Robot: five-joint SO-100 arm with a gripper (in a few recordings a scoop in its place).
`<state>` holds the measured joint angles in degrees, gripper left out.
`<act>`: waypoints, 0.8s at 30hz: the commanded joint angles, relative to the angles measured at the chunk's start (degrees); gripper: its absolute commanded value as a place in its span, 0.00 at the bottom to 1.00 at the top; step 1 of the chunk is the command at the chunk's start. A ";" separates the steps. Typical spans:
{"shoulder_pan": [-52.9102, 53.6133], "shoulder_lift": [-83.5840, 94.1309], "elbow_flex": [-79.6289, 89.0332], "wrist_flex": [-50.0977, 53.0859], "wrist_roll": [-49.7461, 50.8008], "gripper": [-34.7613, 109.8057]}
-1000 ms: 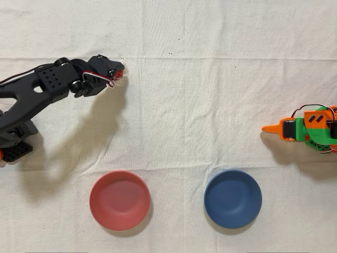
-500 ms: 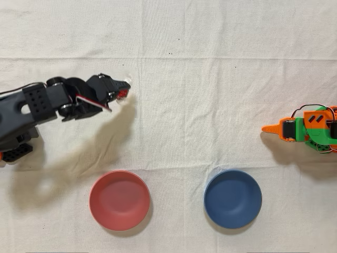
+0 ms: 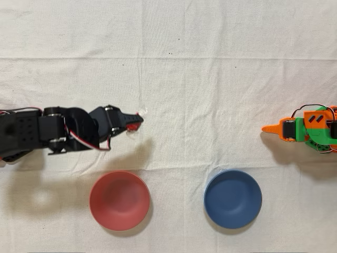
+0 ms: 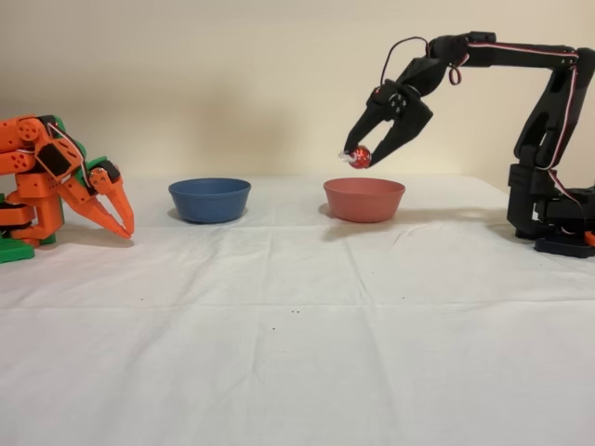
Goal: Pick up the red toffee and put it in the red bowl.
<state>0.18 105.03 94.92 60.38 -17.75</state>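
Note:
The black arm's gripper [image 3: 136,124] is shut on the red toffee [image 4: 360,157], a small shiny red candy with a clear twisted end sticking out. In the fixed view the gripper [image 4: 362,158] holds it in the air, a little above the red bowl's rim and toward its left side. From overhead the red toffee [image 3: 138,125] hangs above the cloth, up and right of the red bowl [image 3: 119,200], outside its rim. The red bowl [image 4: 363,199] is shallow, coral-red and plain inside.
A dark blue bowl [image 3: 233,198] of the same size sits right of the red one in the overhead view. The orange arm [image 3: 308,128] stands idle at the right edge. A wrinkled white cloth [image 3: 200,79] covers the table.
The black arm has swung down the overhead picture and a little right, carrying the toffee from the upper left toward the red bowl. The bowls and the orange arm have stayed put.

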 commanded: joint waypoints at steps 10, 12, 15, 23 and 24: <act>11.25 7.65 -7.91 4.83 -3.78 0.32; 13.36 7.65 -8.61 5.45 -4.04 0.32; 16.52 7.56 -9.23 5.36 -4.66 0.32; 25.93 8.26 -5.36 1.05 -7.03 0.32; 27.16 8.53 -4.39 0.44 -7.29 0.32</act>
<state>22.94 108.46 89.82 62.93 -23.55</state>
